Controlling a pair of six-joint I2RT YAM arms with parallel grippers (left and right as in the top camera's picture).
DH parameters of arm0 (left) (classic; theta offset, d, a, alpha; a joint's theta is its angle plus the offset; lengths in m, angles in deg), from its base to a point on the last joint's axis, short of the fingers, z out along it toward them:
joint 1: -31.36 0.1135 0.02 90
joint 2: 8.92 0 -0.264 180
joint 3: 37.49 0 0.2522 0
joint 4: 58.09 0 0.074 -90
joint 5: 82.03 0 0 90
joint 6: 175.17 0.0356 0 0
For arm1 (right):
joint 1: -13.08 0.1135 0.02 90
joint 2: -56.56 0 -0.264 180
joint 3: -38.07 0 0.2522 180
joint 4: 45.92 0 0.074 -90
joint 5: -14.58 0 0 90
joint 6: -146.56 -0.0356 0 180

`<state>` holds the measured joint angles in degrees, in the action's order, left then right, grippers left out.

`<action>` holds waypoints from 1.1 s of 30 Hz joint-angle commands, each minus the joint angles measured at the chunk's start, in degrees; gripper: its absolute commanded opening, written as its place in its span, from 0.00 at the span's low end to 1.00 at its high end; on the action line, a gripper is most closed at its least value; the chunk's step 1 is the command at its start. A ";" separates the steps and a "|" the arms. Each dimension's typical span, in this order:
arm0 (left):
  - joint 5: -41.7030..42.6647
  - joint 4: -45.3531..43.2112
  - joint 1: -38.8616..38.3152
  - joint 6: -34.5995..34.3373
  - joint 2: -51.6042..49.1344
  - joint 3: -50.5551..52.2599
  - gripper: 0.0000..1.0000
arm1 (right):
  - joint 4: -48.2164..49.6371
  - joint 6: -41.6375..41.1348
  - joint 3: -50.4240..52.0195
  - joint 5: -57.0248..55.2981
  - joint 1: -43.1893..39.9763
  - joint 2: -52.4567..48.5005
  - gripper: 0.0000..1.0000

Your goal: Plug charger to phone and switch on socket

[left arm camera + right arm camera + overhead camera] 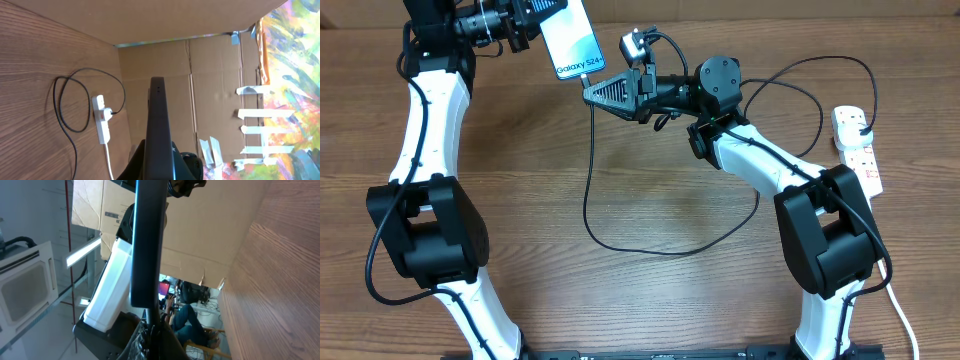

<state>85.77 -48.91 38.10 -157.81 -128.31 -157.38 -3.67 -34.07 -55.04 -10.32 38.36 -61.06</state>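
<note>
My left gripper (527, 22) is shut on the phone (572, 40) and holds it up at the back left, its bright blue screen facing up. In the left wrist view the phone (159, 120) stands edge-on between the jaws of that gripper (159, 162). My right gripper (592, 90) is shut on the charger's small plug tip (150, 316), which meets the phone's lower edge (147, 245); how deep it sits I cannot tell. The black charger cable (620, 240) loops across the table to the white socket strip (860, 150) at the right edge.
Cardboard walls (210, 70) stand behind the table. The socket strip (102, 122) lies near the wall, with its thick white cord (110, 160) trailing off and the charger's white plug (111, 113) in it. The right arm's base (767, 351) sits at the table's front edge.
</note>
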 commanded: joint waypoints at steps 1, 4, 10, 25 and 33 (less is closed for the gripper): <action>4.37 -0.39 -0.09 0.90 0.02 -0.42 0.04 | -0.15 -0.92 -1.01 -3.87 -0.28 -0.37 0.04; 4.52 -0.42 -0.37 0.92 0.02 -0.42 0.04 | -0.15 -1.14 -1.01 -4.48 -0.28 -0.37 0.04; 4.81 -0.39 -1.27 1.84 0.02 -0.42 0.04 | -0.17 -1.18 -1.01 -5.51 -0.28 -0.37 0.04; 8.46 -0.42 -2.27 3.34 0.02 -0.42 0.04 | -0.22 -1.14 -1.01 -7.04 -0.28 -0.37 0.04; 10.56 -0.42 -2.27 4.79 0.02 -0.42 0.04 | -1.18 -1.14 -1.01 -7.67 -0.28 -0.37 0.04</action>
<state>86.93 -49.15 37.75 -154.97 -128.31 -157.38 -4.20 -34.95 -55.04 -10.65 38.70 -61.06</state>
